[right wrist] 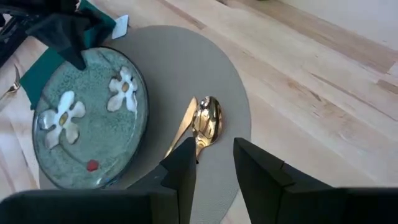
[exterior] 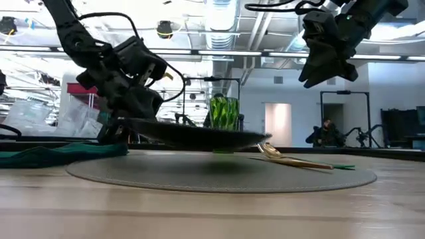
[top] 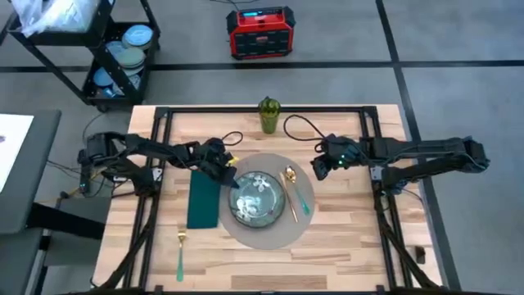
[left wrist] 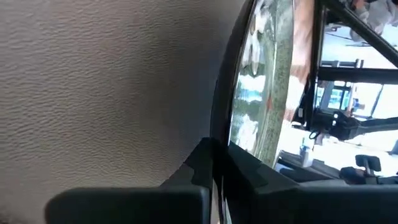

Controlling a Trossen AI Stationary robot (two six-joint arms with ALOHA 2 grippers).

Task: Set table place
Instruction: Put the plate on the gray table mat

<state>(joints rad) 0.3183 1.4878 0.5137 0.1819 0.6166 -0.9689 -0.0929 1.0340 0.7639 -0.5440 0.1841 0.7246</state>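
My left gripper [top: 232, 176] is clenched on the left rim of the green floral plate [top: 257, 197], and the low view shows that plate tipped, its left side lifted a little off the grey placemat [top: 270, 233] while the other side rests near the mat. In my left wrist view the plate's rim [left wrist: 249, 93] runs right between my fingers [left wrist: 205, 165], with the mat's grey weave beside it. The placemat lies on the table [top: 344, 246] at about the middle of its width, about midway between the far edge and the near one. On the mat, just right of the plate, lie a gold knife [top: 291, 205] and a gold spoon [top: 291, 174] with a teal handle. A dark teal napkin [top: 203, 199] lies touching the mat's left edge, and a fork [top: 181, 246] sits nearer the table's near left corner. A green glass [top: 268, 115] stands at the far edge. My right gripper [top: 321, 166] hangs released above the mat's right edge, grasping nothing.
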